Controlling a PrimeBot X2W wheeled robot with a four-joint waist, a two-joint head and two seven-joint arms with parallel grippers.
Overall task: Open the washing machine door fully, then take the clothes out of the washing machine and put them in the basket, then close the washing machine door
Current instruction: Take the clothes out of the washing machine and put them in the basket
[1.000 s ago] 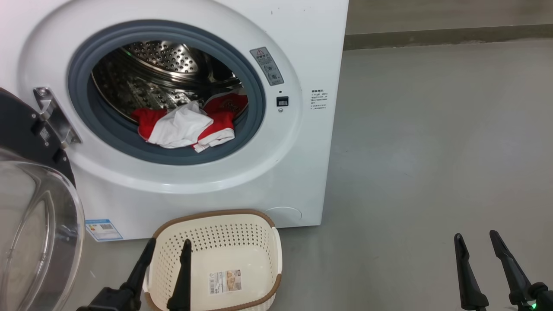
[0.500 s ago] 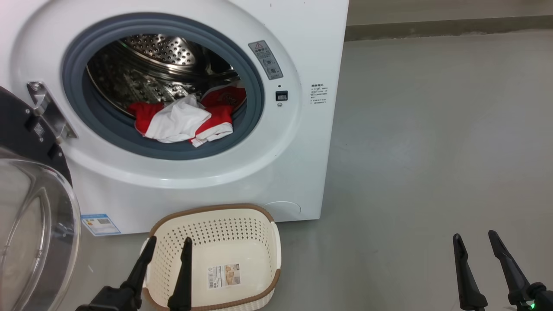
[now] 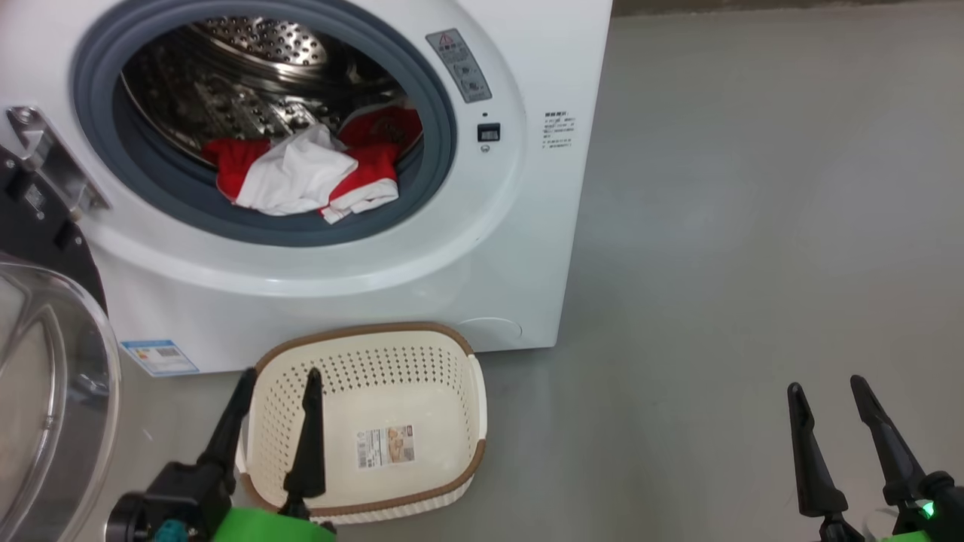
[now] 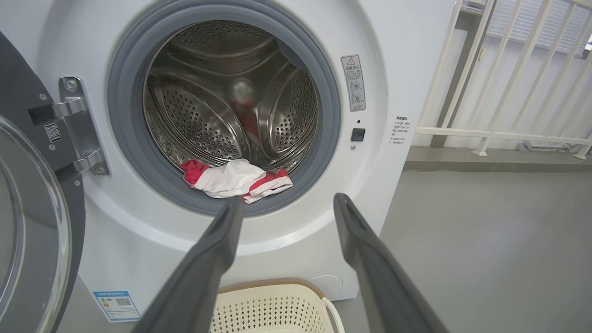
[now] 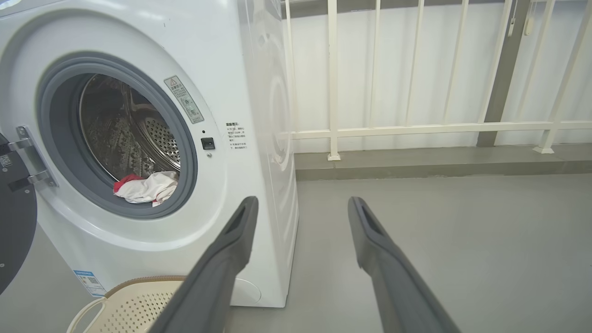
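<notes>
Camera dipped; scene slid toward 12 o'clock. Clothes (image 3: 301, 177) at 6 o'clock of drum (image 3: 248, 90). Left jaws spread over 9 o'clock rim of basket (image 3: 392, 369); right jaws spread, 4 o'clock.

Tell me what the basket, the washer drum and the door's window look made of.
Cream-white perforated basket: looks like moulded plastic, matt, with even punched holes; its brown rim has a woven look, probably plastic too.
Perforated drum: metal, likely stainless steel, bright and mirror-like.
Clear bulging door window: glass or clear plastic, glossy; cannot tell which.
</notes>
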